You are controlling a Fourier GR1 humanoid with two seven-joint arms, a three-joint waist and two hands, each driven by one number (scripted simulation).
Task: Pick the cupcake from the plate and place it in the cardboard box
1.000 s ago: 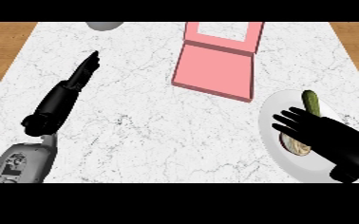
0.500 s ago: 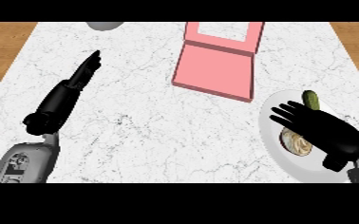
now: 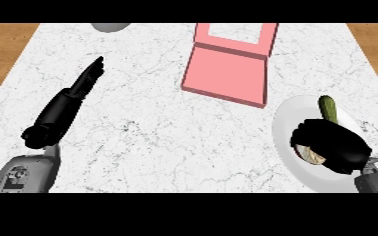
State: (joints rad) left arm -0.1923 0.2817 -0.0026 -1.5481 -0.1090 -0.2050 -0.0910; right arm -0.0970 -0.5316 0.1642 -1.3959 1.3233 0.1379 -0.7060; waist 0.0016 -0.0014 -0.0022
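Looking down from the head view, the white marble worktop (image 3: 148, 130) fills almost everything, with strips of brown wood showing at its far left and far right corners.

At the right edge sits a white plate (image 3: 289, 150). The right robot hand (image 3: 331, 144) lies over the plate, its black fingers curled down and closed around the cupcake (image 3: 314, 156), of which only a pale, beige sliver peeks out beneath the hand on its near-left side. The cupcake is on the plate, under that hand. Just beyond the hand, on the far part of the same plate, lies a slim green vegetable (image 3: 329, 108), pointing away and slightly tilted; its near end touches or disappears behind the hand.

Up the middle, a pink cardboard box (image 3: 225, 75) lies open and flat-looking on the worktop, its lid (image 3: 236, 36) folded back toward the far edge with a pale rectangular panel in it. The box's near-right corner sits close to the plate's rim without touching it.

On the left, the left robot hand (image 3: 87, 77) rests over the worktop with its fingers straight and together, pointing away, holding nothing, well apart from the box and the plate.

At the far edge, left of the box, part of a grey round object (image 3: 111, 27) is cut off by the view.
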